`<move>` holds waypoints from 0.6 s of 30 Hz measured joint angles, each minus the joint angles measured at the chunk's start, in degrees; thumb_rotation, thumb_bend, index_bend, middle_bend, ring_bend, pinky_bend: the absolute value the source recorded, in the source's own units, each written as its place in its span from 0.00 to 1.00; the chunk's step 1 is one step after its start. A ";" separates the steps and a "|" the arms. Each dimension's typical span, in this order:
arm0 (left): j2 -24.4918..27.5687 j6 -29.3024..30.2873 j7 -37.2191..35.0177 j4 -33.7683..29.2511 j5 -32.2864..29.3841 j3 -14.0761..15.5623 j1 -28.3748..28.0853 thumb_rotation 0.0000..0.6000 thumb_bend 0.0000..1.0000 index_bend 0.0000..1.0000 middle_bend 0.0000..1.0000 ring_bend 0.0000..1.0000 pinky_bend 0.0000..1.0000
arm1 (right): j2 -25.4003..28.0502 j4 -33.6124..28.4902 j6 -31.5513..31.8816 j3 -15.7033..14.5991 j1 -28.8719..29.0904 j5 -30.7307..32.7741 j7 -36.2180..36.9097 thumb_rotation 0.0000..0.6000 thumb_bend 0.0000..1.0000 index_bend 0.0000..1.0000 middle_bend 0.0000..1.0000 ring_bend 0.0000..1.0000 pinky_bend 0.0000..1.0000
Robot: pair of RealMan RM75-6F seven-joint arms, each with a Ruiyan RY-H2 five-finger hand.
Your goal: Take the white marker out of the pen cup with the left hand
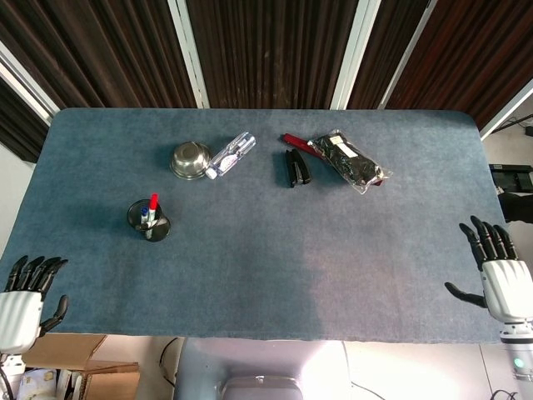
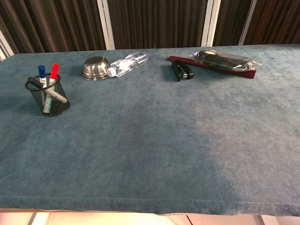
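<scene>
A black mesh pen cup stands on the left part of the blue table. In it are white-bodied markers, one with a red cap and one with a blue cap, plus a dark pen leaning at the rim. My left hand hangs off the table's near left corner, fingers apart, holding nothing, well short of the cup. My right hand is at the near right edge, fingers spread and empty. Neither hand shows in the chest view.
A steel bowl and a clear bottle lie behind the cup. A black stapler and a black packet in plastic on a red strip sit at the back centre. A cardboard box is below the left corner.
</scene>
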 measured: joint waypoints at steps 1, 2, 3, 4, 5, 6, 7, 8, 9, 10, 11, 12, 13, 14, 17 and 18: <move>-0.20 -0.49 0.05 0.25 0.45 -0.42 -0.95 1.00 0.45 0.29 0.27 0.20 0.16 | 0.14 0.03 -0.07 0.02 0.08 -0.04 0.00 1.00 0.00 0.00 0.03 0.00 0.12; -0.32 -0.98 0.11 0.37 0.78 -0.77 -1.74 1.00 0.45 0.30 0.28 0.22 0.17 | 0.40 0.00 -0.21 0.06 0.18 -0.04 0.02 1.00 0.00 0.00 0.03 0.00 0.12; -0.46 -1.52 0.12 0.44 1.10 -1.17 -2.60 1.00 0.45 0.31 0.30 0.23 0.18 | 0.63 -0.05 -0.29 0.13 0.24 0.01 0.03 1.00 0.00 0.00 0.03 0.00 0.12; -0.70 -2.31 0.01 0.53 1.47 -1.77 -3.83 1.00 0.45 0.32 0.31 0.24 0.20 | 0.90 -0.13 -0.32 0.25 0.30 0.10 0.02 1.00 0.00 0.00 0.03 0.00 0.12; -0.94 -3.00 -0.15 0.61 1.68 -2.26 -4.81 1.00 0.45 0.33 0.31 0.24 0.21 | 1.26 -0.26 -0.28 0.48 0.35 0.29 -0.08 1.00 0.00 0.00 0.03 0.00 0.12; -1.24 -3.80 -0.36 0.71 1.82 -2.78 -5.86 1.00 0.45 0.33 0.32 0.25 0.22 | 1.54 -0.40 -0.18 0.68 0.36 0.45 -0.20 1.00 0.00 0.00 0.03 0.00 0.12; -1.76 -4.99 -0.60 0.89 1.89 -3.53 -7.32 1.00 0.45 0.33 0.32 0.26 0.24 | 1.91 -0.67 -0.01 0.93 0.36 0.70 -0.35 1.00 0.00 0.00 0.03 0.00 0.12; -2.24 -5.97 -0.71 1.07 1.87 -4.11 -8.45 1.00 0.45 0.33 0.32 0.27 0.26 | 2.19 -0.90 0.16 1.11 0.34 0.86 -0.43 1.00 0.00 0.00 0.03 0.00 0.12; -2.79 -7.01 -0.75 1.28 1.80 -4.69 -9.59 1.00 0.45 0.34 0.33 0.28 0.27 | 2.46 -1.13 0.33 1.28 0.31 1.01 -0.49 1.00 0.00 0.00 0.03 0.00 0.12; -3.63 -8.48 -0.67 1.59 1.60 -5.42 -11.07 1.00 0.45 0.34 0.33 0.29 0.29 | 2.72 -1.33 0.45 1.41 0.27 1.16 -0.56 1.00 0.00 0.00 0.03 0.00 0.12; -4.36 -9.59 -0.50 1.86 1.36 -5.96 -12.19 1.00 0.45 0.34 0.33 0.29 0.30 | 3.05 -1.56 0.56 1.53 0.22 1.32 -0.69 1.00 0.00 0.00 0.03 0.00 0.12; -5.19 -10.66 -0.20 2.18 1.05 -6.50 -13.28 1.00 0.45 0.34 0.33 0.30 0.32 | 3.28 -1.72 0.61 1.59 0.18 1.43 -0.81 1.00 0.00 0.00 0.03 0.00 0.12; -6.41 -11.91 0.47 2.70 0.52 -7.19 -14.60 1.00 0.45 0.34 0.33 0.30 0.33 | 3.49 -1.88 0.63 1.63 0.15 1.54 -0.94 1.00 0.00 0.00 0.03 0.00 0.12; -7.26 -12.67 1.17 3.14 0.10 -7.63 -15.41 1.00 0.45 0.34 0.33 0.31 0.33 | 3.73 -2.08 0.62 1.65 0.09 1.69 -1.09 1.00 0.00 0.00 0.03 0.00 0.12; -9.90 -14.37 4.48 4.87 -1.27 -8.72 -17.42 1.00 0.44 0.36 0.34 0.33 0.35 | 4.01 -2.33 0.71 1.68 -0.09 1.95 -1.19 1.00 0.00 0.00 0.03 0.00 0.12; -10.74 -14.78 5.66 5.48 -1.69 -8.94 -17.94 1.00 0.44 0.37 0.35 0.33 0.35 | 4.03 -2.33 0.75 1.66 -0.15 1.99 -1.17 1.00 0.00 0.00 0.03 0.00 0.12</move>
